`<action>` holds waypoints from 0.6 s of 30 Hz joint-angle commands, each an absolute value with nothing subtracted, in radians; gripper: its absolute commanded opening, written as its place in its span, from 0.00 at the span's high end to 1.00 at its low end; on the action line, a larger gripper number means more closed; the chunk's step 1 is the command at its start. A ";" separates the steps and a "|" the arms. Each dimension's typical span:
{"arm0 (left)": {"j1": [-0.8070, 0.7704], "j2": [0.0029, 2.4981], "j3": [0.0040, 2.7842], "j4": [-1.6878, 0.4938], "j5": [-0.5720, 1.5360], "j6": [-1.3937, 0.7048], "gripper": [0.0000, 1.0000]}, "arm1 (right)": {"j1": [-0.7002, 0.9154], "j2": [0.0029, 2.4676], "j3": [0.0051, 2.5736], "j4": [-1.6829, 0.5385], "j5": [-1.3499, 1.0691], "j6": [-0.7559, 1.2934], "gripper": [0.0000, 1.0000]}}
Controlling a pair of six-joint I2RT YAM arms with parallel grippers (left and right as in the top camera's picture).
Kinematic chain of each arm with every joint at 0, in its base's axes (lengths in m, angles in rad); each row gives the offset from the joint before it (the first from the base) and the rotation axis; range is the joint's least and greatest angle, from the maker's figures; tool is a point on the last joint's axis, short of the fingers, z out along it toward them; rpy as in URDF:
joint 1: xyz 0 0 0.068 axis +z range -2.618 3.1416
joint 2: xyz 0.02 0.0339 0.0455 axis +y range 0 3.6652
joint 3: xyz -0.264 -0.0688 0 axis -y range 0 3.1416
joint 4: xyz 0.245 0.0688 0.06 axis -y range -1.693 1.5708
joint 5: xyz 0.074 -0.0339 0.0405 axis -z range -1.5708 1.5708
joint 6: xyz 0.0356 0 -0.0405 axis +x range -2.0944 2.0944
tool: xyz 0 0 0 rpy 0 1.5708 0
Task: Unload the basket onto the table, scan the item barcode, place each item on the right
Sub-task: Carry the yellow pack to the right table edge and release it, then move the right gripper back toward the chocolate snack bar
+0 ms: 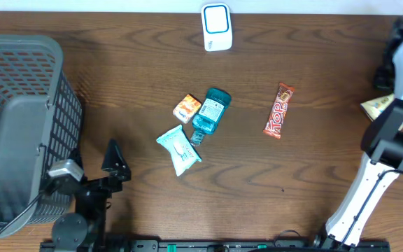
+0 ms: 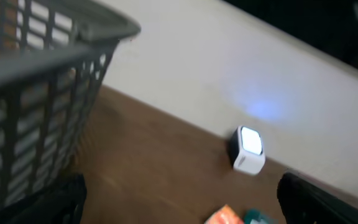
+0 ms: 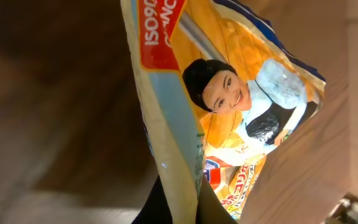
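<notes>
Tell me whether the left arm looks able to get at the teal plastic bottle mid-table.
Probably yes. The left gripper is open and empty, with bare brown wooden table between it and the teal plastic bottle; only the white crinkled packet lies close on the near side.

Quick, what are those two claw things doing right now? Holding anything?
Left gripper: open, holding nothing.
Right gripper: shut on the yellow snack packet.
</notes>
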State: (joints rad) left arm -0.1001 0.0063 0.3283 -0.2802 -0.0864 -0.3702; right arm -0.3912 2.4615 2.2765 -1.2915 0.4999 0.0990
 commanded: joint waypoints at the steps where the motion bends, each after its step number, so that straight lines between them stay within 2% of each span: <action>1: -0.102 0.005 0.290 -0.274 -0.063 -0.376 0.02 | -0.434 2.426 2.289 -1.305 0.430 0.127 0.64; 2: -0.102 0.005 0.283 -0.274 -0.064 -0.376 0.02 | -0.447 2.423 2.289 -1.309 0.389 0.126 0.01; 10: -0.102 0.005 0.278 -0.291 -0.064 -0.375 0.02 | -0.476 2.289 2.289 -1.337 0.178 0.123 0.01; 18: -0.102 0.005 0.278 -0.335 -0.063 -0.376 0.02 | -0.421 2.043 2.289 -1.371 -0.189 0.196 0.01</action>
State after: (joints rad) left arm -0.1001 0.0067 0.2752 -0.3180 -0.0765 -0.3702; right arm -0.4614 2.1441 2.2765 -1.3437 0.0120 0.1387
